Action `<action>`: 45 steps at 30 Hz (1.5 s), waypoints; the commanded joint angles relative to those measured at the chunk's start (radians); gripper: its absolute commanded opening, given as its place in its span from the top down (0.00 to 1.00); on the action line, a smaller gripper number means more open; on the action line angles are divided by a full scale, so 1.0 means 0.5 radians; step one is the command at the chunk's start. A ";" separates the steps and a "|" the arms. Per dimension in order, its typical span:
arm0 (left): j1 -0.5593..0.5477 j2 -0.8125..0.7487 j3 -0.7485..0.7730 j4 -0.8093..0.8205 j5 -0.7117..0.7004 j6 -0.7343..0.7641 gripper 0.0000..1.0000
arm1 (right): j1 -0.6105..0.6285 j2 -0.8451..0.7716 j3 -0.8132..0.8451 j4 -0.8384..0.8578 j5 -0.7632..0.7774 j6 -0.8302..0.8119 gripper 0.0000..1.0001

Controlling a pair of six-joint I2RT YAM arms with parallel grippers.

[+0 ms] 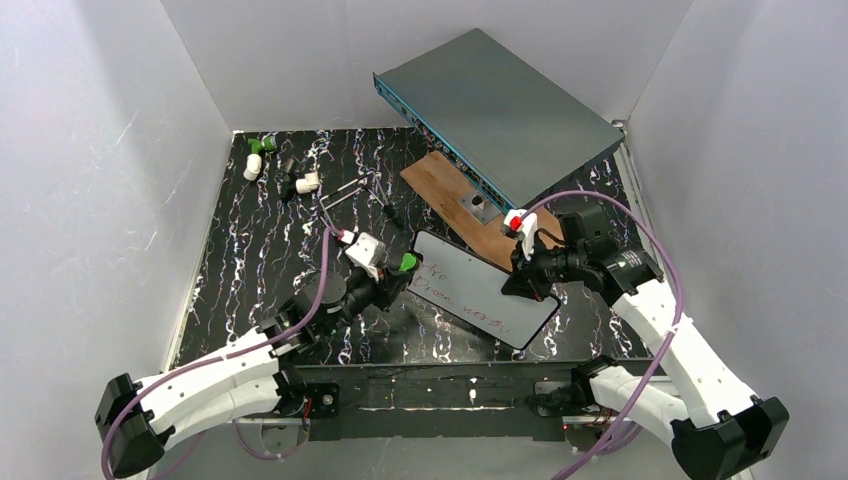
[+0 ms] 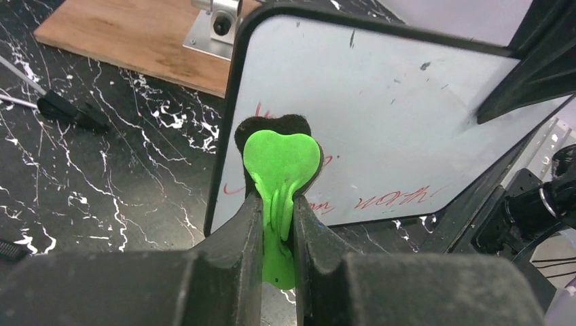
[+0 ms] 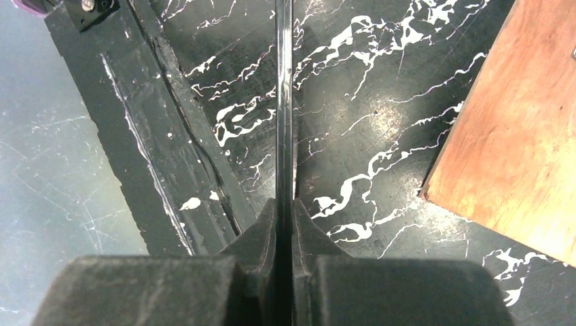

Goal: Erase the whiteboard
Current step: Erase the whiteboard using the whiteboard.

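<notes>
Though only one whiteboard [image 1: 480, 290] is out, both grippers meet it. The right gripper [image 3: 284, 210] is clamped tight on its thin right edge, holding it tilted over the near middle of the table [image 1: 250, 260]. The left gripper [image 2: 278, 204], nearly closed, pinches one green eraser [image 2: 282, 159] at the board's left end, over red writing. One plank [image 1: 450, 195] and one box [image 1: 495, 110] lie behind.

Red handwriting [image 1: 468, 298] on whiteboard [image 1: 520, 300], centre of top view, two scrawled lines, only partly legible, the second seems to start with "Dream"
</notes>
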 commanded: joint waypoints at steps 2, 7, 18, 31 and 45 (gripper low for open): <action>-0.050 -0.233 -0.088 -0.079 -0.113 0.086 1.00 | 0.180 -0.038 0.096 0.032 0.101 -0.120 0.99; -0.061 -0.523 -0.131 -0.255 -0.238 0.107 1.00 | 0.462 0.189 0.341 -0.027 0.425 -0.169 0.99; -0.064 -0.716 -0.301 -0.235 -0.631 0.198 1.00 | 0.740 0.917 1.059 -0.075 0.525 0.085 0.99; 0.023 0.045 -0.591 0.930 -1.136 0.603 1.00 | 0.744 1.195 1.158 -0.065 0.347 0.233 0.99; 0.449 0.112 -0.359 0.694 -0.533 0.313 1.00 | 0.739 1.228 1.162 -0.050 0.396 0.281 0.99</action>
